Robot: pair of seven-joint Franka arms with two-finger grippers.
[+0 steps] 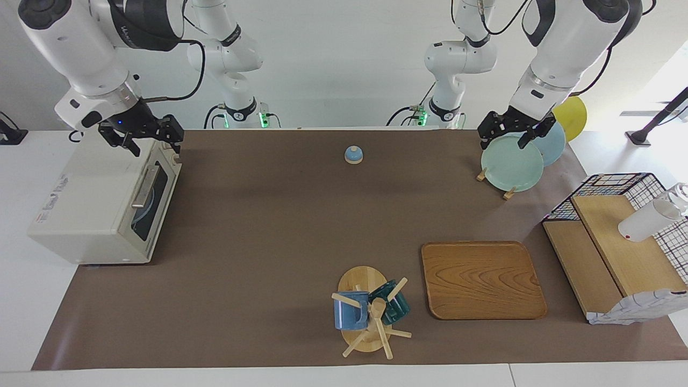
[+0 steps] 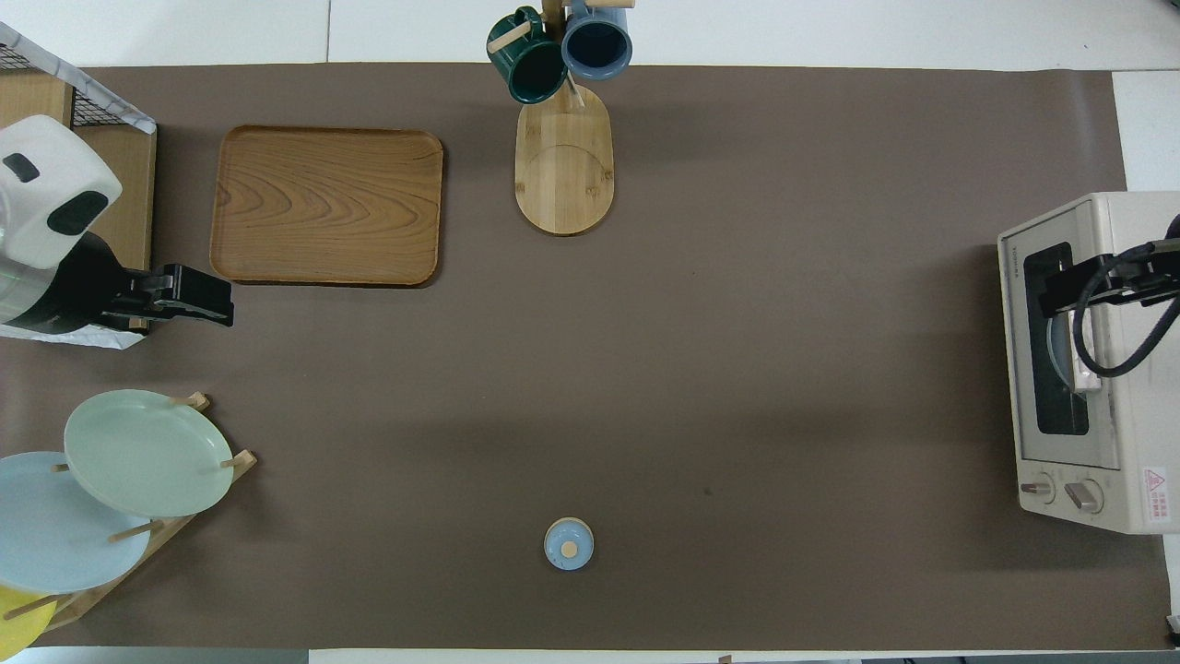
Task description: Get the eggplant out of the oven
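Observation:
The cream-white oven (image 1: 91, 199) stands at the right arm's end of the table, its dark glass door (image 1: 153, 201) closed. It also shows in the overhead view (image 2: 1134, 369). A pale blue plate edge shows through the glass. The eggplant is hidden. My right gripper (image 1: 150, 142) hangs open and empty just over the oven's top front edge. In the overhead view, this gripper (image 2: 1060, 295) covers part of the door. My left gripper (image 1: 505, 138) is open and empty beside the plate rack, and the left arm waits.
A green plate (image 1: 511, 162) and other plates stand in a wooden rack. A small blue bell (image 1: 353, 155) sits near the robots. A wooden tray (image 1: 482, 279), a mug tree (image 1: 371, 314) with two mugs and a wire shelf (image 1: 618, 242) stand farther out.

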